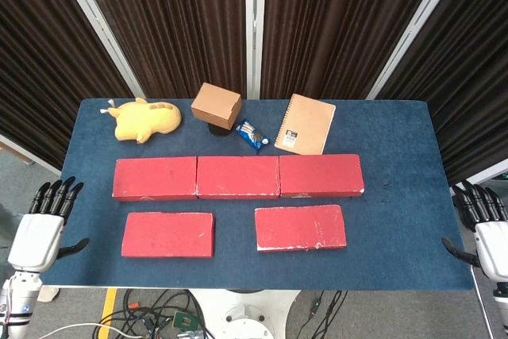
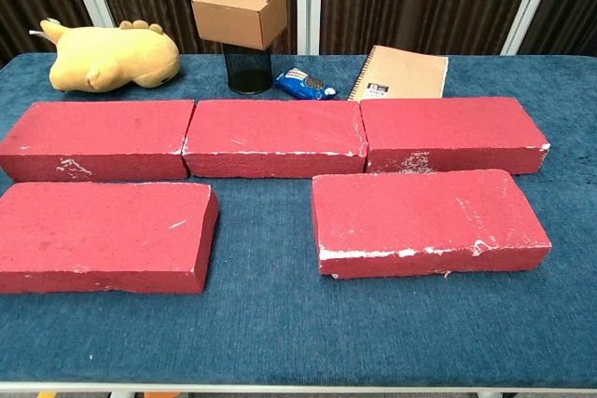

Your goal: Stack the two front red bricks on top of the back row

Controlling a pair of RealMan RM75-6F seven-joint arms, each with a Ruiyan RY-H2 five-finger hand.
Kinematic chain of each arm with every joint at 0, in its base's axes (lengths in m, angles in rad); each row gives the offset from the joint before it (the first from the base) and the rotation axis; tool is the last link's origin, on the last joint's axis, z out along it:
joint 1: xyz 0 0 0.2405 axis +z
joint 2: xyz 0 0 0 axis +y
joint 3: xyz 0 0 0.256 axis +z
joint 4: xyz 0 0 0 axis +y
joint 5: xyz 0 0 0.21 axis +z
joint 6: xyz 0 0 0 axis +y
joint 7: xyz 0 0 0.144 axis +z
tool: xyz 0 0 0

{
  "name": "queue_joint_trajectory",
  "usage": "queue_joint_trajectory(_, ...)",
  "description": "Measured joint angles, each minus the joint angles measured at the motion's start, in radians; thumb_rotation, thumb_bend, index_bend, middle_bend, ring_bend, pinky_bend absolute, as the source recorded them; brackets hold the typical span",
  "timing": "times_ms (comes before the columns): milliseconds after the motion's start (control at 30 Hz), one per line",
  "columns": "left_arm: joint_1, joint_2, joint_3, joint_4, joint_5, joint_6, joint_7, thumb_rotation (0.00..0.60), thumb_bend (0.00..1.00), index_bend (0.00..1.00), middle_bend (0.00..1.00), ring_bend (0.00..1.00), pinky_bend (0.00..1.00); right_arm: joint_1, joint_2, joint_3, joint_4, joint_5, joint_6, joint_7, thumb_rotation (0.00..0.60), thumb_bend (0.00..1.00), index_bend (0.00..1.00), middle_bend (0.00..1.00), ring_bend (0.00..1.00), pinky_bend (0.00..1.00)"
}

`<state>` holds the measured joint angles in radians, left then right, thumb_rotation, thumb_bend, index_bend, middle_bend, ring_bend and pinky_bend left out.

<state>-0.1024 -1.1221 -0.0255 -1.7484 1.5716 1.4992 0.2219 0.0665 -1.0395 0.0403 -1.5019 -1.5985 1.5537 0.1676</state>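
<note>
Three red bricks form the back row: left (image 1: 155,178), middle (image 1: 238,176) and right (image 1: 321,175), laid end to end on the blue table (image 1: 397,220). In front lie two separate red bricks, the front left brick (image 1: 167,234) (image 2: 103,236) and the front right brick (image 1: 301,227) (image 2: 424,221). My left hand (image 1: 44,224) hangs off the table's left edge, fingers spread, holding nothing. My right hand (image 1: 486,224) hangs off the right edge, likewise spread and empty. Neither hand shows in the chest view.
Behind the row sit a yellow plush toy (image 1: 144,119), a cardboard box (image 1: 216,105) on a black mesh cup (image 2: 248,67), a blue packet (image 1: 252,136) and a brown spiral notebook (image 1: 305,124). Dark curtains hang behind the table.
</note>
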Motion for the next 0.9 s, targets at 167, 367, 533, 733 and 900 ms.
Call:
queue_joint_trajectory(167, -0.002, 0.002, 0.003, -0.007, 0.003, -0.004, 0.006, 0.6, 0.0, 0.01, 0.0, 0.0, 0.0, 0.002, -0.002, -0.001, 0.001, -0.004, -0.003, 0.001, 0.6, 0.11, 0.0, 0.0, 0.0, 0.0)
queue_joint_trajectory(367, -0.007, 0.007, 0.027, -0.027, 0.013, -0.038, -0.021, 0.6, 0.0, 0.01, 0.0, 0.0, 0.0, 0.001, 0.001, 0.001, 0.0, 0.002, -0.003, 0.006, 0.6, 0.11, 0.0, 0.0, 0.0, 0.0)
queue_joint_trajectory(533, -0.016, 0.001, 0.045, -0.042, 0.016, -0.074, -0.033, 0.6, 0.0, 0.01, 0.0, 0.0, 0.0, 0.001, 0.006, 0.002, -0.009, 0.005, -0.005, 0.009, 0.6, 0.11, 0.0, 0.0, 0.0, 0.0)
queue_joint_trajectory(733, -0.029, -0.022, 0.064, -0.061, 0.002, -0.132, -0.014, 0.6, 0.0, 0.0, 0.0, 0.0, 0.0, -0.001, 0.013, 0.004, -0.02, 0.002, 0.004, 0.012, 0.6, 0.11, 0.0, 0.0, 0.0, 0.0)
queue_joint_trajectory(900, -0.041, -0.063, 0.077, -0.074, -0.049, -0.2, 0.014, 0.6, 0.0, 0.0, 0.0, 0.0, 0.0, -0.007, 0.018, 0.004, -0.005, 0.003, 0.012, 0.017, 0.6, 0.11, 0.0, 0.0, 0.0, 0.0)
